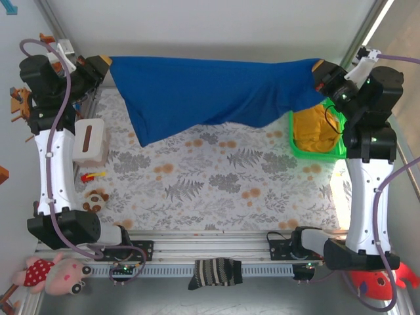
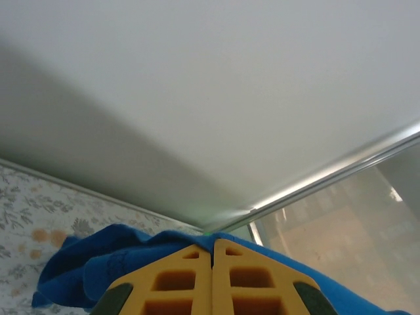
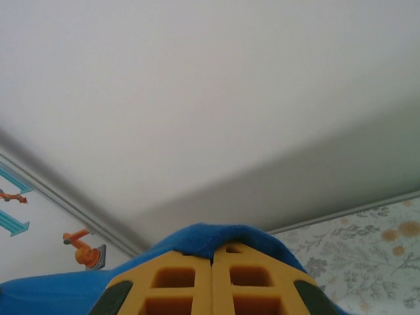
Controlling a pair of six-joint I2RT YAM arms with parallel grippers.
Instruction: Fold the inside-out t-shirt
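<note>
While taut between two grippers [image 1: 104, 65] [image 1: 320, 68], one t-shirt [image 1: 210, 95].

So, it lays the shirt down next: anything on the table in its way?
Nothing visible on the floral tablecloth below the royal-blue cloth t-shirt, stretched between left tool and right tool; the green plastic basket sits near its right end.

1. The t-shirt [image 1: 210, 92] is hanging stretched across the far side of the tabletop [image 1: 216, 177].
2. The left fingers [image 1: 98, 64] are pinching the t-shirt's left end, and the right fingers [image 1: 319, 67] are pinching its right end.
3. A bin [image 1: 315, 155] holding a garment [image 1: 312, 128] is sitting just nearer than the t-shirt's right end.
4. A box [image 1: 88, 141] is sitting just left of the t-shirt's drooping left corner.
5. A sock [image 1: 215, 272] is lying well nearer than the t-shirt, on the rail [image 1: 197, 249].
</note>
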